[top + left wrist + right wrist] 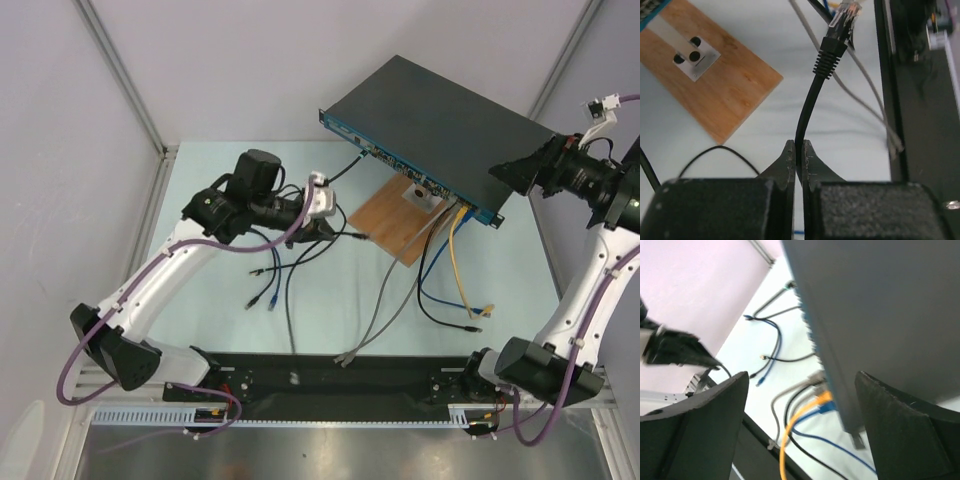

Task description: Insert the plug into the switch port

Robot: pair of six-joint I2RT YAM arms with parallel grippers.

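The switch is a flat black box at the back, its blue socket face turned toward the arms. My left gripper is shut on a black cable. The cable's plug, with a clear tip and a black ribbed boot, sticks out ahead of the fingers. It hangs over the table left of the wooden board, apart from the switch. My right gripper is open and empty at the switch's right end. In the right wrist view its fingers straddle the switch's corner.
A brown wooden board with a metal bracket lies under the switch's front. Yellow, blue, grey and black cables run from the right-hand sockets. Loose cables lie on the table. A black rail spans the near edge.
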